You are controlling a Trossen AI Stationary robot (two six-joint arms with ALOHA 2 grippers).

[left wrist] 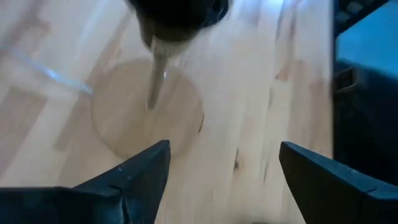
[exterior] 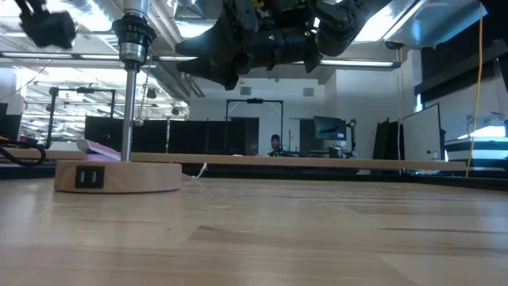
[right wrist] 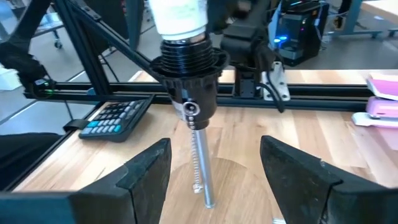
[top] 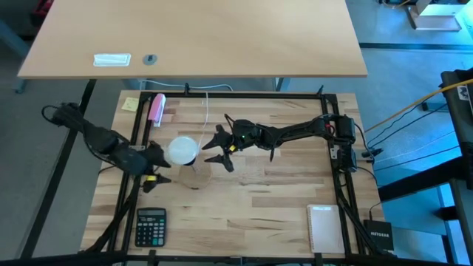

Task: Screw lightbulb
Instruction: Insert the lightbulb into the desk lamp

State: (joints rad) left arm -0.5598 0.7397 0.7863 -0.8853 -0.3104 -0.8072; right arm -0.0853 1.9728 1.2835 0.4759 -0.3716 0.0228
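The lightbulb point(top: 182, 150) is seen seated in the black socket point(right wrist: 188, 70) at the top of a thin metal post point(right wrist: 200, 163), which rises from the round wooden base point(exterior: 117, 176) on the left part of the wooden table point(top: 259, 214). From above, the white globe is found just right of the left gripper point(top: 157, 167) and just left of the right gripper point(top: 219, 148), between the two. Open tabletop is left to the right of the lamp and toward the near edge, where a calculator point(top: 151, 226) and a notepad point(top: 323, 228) lie at the corners. The left gripper's fingers point(left wrist: 140, 171) are spread wide with nothing held between them. The right gripper's fingers point(right wrist: 149, 168) are parted to the right of the post without touching it.
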